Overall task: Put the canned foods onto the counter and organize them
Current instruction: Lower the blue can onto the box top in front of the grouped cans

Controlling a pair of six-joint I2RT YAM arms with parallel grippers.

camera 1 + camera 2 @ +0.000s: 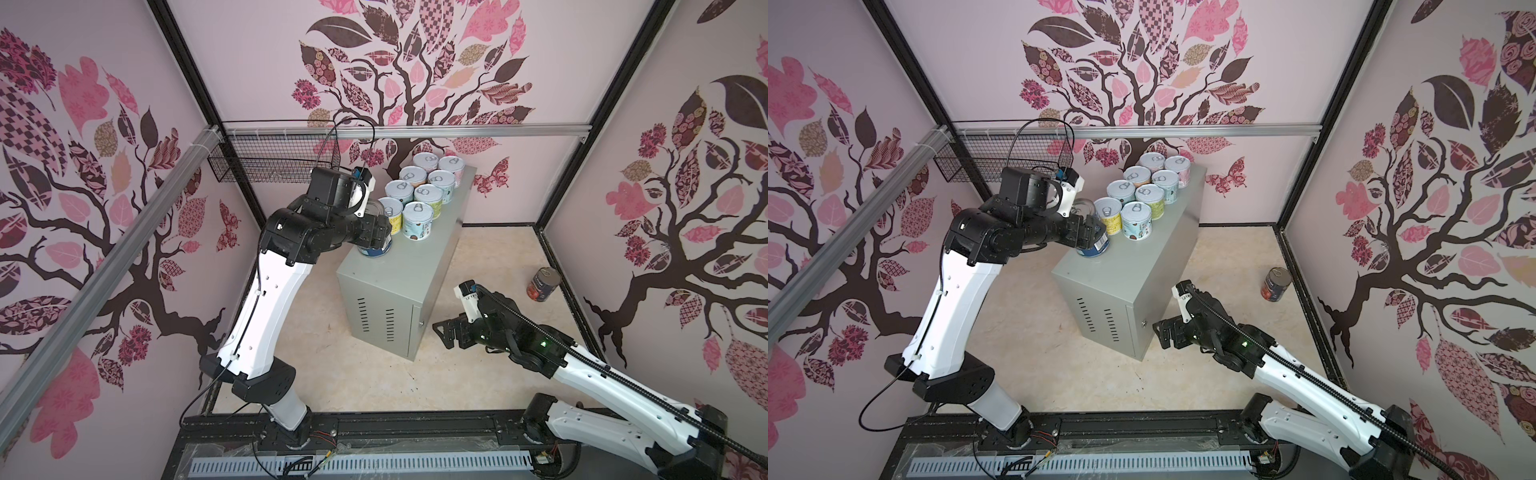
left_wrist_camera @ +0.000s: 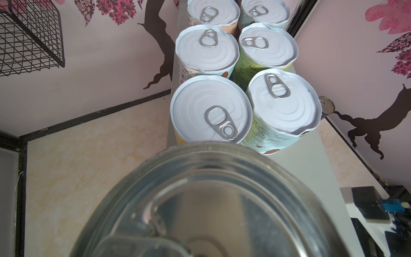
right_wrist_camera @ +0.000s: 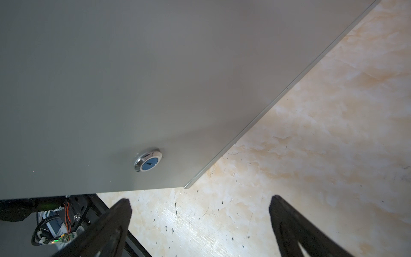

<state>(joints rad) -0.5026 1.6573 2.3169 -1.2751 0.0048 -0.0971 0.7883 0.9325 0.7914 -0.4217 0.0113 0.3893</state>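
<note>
Currently left jaws grip blue can (image 1: 378, 248) at counter (image 1: 419, 257) edge.

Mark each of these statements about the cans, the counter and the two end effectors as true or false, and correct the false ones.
1. Eight short pull-tab cans stand on the counter in two rows of four. True.
2. The dark tomato can stands on the counter. False: it stands on the floor, off to the counter's right.
3. The left end effector is closed around the blue can at the counter's near end. True.
4. The right end effector holds a can. False: it is open and empty, low beside the counter.
5. The short pull-tab cans lie on their sides. False: they stand upright, tabs up.
</note>
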